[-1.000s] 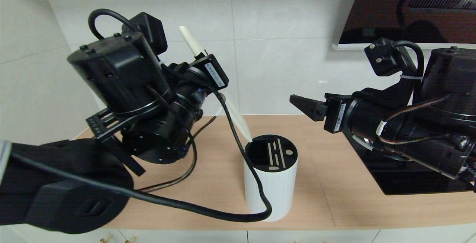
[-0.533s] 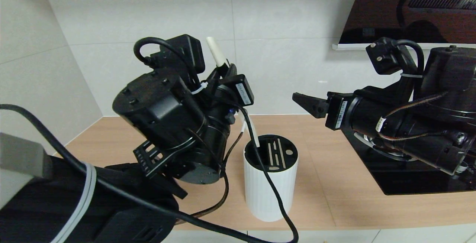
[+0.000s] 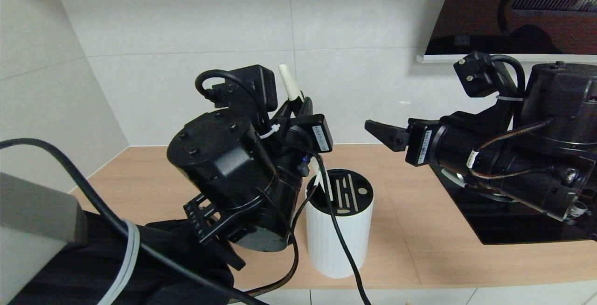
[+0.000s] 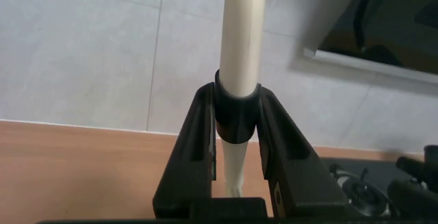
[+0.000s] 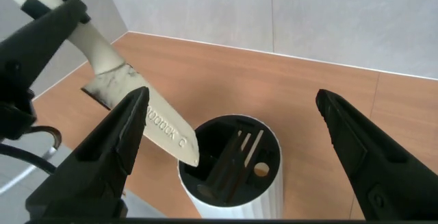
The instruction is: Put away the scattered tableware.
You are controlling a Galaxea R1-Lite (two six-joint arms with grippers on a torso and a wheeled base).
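A white ribbed knife block point(image 3: 339, 235) with a black slotted top stands on the wooden counter point(image 3: 419, 249). My left gripper point(image 3: 298, 109) is shut on a cream-handled knife point(image 3: 289, 81), held steeply above the block. The blade reaches down to the large opening at the left of the block's top. The left wrist view has the knife handle point(image 4: 243, 39) clamped between the fingers point(image 4: 198, 148). In the right wrist view the blade point(image 5: 164, 131) reaches over the block point(image 5: 233, 166) from the left. My right gripper point(image 3: 380, 135) hangs open to the right of the block, above the counter, holding nothing.
A black cooktop point(image 3: 513, 230) is set into the counter at the right, under a dark range hood point(image 3: 513, 11). Tiled wall runs behind and along the left. A black cable point(image 3: 343, 249) from the left arm hangs in front of the block.
The left arm swung right and down, turning the knife more upright; the blade tip went from the block's rim to above its opening. The right arm barely moved.
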